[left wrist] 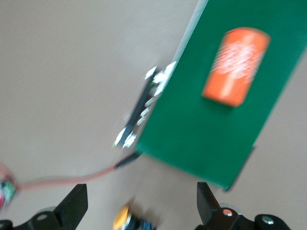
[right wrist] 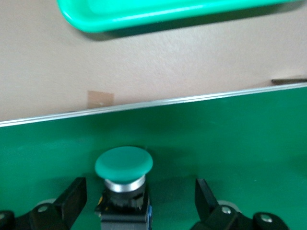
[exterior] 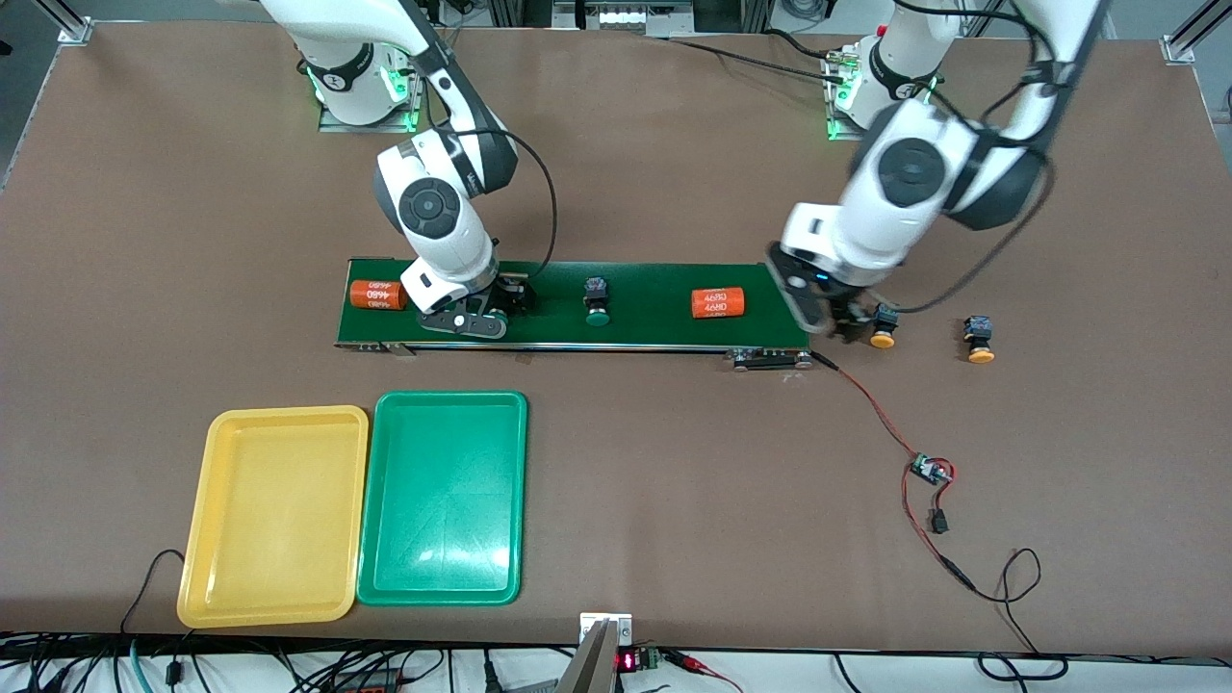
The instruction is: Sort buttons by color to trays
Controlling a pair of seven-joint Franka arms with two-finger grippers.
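Over the belt, both claws gape empty.
Your right claw (right wrist: 139, 203) straddles a green button (right wrist: 123, 165); left claw (left wrist: 141, 206) over a yellow button (left wrist: 122, 219). Close off-centre and they'll squirt away.

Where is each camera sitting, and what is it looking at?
Front view: high across the table, facing both arms, the belt and two trays.
Left wrist view: on the left arm, looking down past the open left gripper at a yellow button and the belt's end.
Right wrist view: on the right arm, open right gripper around a green button on the belt.
Shared: the belt shows in all three.
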